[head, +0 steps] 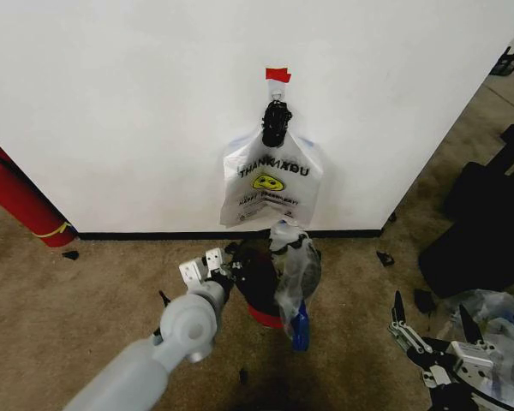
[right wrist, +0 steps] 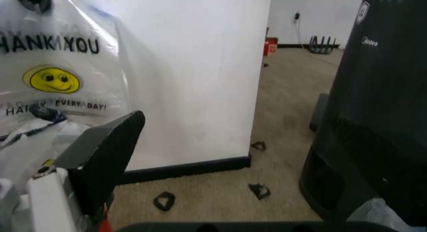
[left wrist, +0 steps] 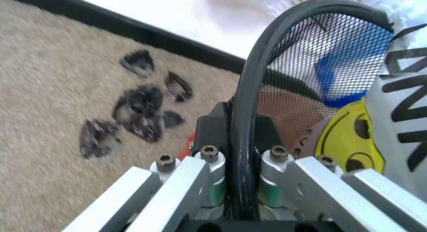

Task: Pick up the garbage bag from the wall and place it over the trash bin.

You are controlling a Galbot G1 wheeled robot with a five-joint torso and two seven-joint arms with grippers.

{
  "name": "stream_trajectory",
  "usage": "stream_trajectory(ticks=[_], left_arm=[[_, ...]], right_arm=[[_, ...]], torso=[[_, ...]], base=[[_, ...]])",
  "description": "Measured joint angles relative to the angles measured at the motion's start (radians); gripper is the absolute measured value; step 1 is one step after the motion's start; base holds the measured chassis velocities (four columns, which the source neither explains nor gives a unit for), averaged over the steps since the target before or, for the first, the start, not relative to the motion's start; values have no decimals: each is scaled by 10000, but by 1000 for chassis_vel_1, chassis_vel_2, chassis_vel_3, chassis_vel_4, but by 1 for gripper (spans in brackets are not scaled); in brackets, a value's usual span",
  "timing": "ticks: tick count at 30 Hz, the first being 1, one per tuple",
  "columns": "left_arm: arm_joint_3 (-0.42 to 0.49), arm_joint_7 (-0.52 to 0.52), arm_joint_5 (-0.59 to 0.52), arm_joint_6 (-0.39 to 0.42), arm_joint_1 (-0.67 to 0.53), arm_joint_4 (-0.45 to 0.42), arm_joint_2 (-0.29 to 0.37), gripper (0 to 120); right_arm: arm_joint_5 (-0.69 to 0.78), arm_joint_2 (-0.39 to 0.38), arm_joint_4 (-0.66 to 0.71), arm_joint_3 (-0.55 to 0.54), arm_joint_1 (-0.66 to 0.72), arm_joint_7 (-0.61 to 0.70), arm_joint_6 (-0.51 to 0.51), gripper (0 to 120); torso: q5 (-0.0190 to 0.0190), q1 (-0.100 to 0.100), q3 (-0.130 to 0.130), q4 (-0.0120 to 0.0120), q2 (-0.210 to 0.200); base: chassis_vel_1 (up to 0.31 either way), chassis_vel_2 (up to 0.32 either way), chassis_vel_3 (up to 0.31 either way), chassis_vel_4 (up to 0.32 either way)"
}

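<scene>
**Left tool clamped on bin rim; bag draped over bin's right side**

Landmark: trash bin, standing on the carpet just in front of the wall.

- Wall behind the bin: a white smiley bag hangs from a hook directly above the bin.
- Fire extinguisher: far to the left of the bin, against the wall.
- Dark equipment: well to the right of the bin.
- Garbage bag: crumpled, draped over the bin's right rim, blue handle hanging down its side.
- Left tool: at the bin's left rim, closed narrow on the black rim; mesh wall visible in the wrist view.
- Right tool: low, right of the bin, fingers spread wide, holding nothing.
- Black scraps: on the carpet left of the bin.
</scene>
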Motion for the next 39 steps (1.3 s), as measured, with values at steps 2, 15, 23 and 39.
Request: stream_trajectory(ticks=[2,15,23,39], left_arm=[[32,-44,251,-64,0,146,-123,2],[66,-323,730,228,361,560,-386,2],[18,-263,884,309,493,790,-503,2],[-634,165,1004,1112,879,-272,285,54]], right_arm=[[-4,0,-26,-6,0,0,12,100],[53,-27,-172,-68,171,-75,49,100],[163,-105,-209,-24,186,-71,63,100],[64,-120,-23,-105,154,-105,81,100]], torso=[[-1,0,1,1,0],[-2,0,1,1,0],[-1,0,0,2,0],[-5,0,1,0,0]], base=[[0,0,0,0],[0,0,0,0],[0,0,0,0],[0,0,0,0]])
